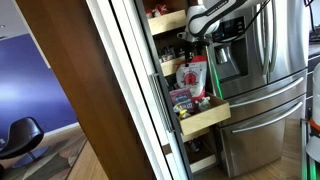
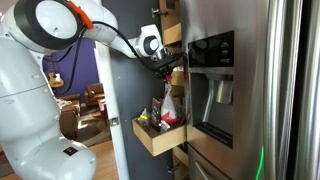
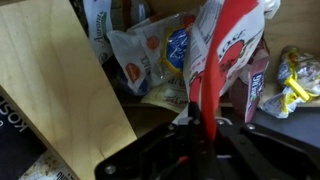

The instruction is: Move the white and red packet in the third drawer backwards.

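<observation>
Item: white and red packet (image 3: 230,45), an upright white pouch with a red top band and a round red emblem. It stands in the third drawer (image 1: 208,120), a pulled-out light tan wooden tray, just beside a small dark purple packet (image 3: 256,88). The black gripper (image 3: 205,118) has its jaws pinched narrow on the pouch's red top edge.

My gripper (image 3: 206,124) pinches the white and red packet (image 3: 232,45) by its red edge. A wooden panel (image 3: 60,90) fills one side; a purple packet (image 3: 256,95) sits just beside the pinched one.
</observation>
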Action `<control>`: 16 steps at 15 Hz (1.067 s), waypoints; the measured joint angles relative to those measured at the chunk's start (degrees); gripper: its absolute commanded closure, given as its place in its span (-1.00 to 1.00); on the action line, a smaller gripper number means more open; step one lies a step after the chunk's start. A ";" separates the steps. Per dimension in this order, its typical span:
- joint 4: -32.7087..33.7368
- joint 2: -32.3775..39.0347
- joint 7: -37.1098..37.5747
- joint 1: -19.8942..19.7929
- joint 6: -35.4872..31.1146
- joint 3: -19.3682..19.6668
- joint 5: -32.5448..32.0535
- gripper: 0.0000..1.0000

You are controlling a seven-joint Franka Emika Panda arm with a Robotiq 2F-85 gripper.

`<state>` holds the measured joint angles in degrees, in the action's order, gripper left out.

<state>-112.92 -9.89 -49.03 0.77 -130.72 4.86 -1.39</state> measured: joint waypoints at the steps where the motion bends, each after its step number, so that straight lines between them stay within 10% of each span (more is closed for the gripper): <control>1: -0.64 0.29 -1.21 0.00 -2.03 -0.01 -0.73 0.99; 16: -5.21 4.38 -12.61 -1.44 -21.20 0.00 -12.72 0.99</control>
<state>-118.13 -5.51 -61.64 -0.67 -151.92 4.86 -14.11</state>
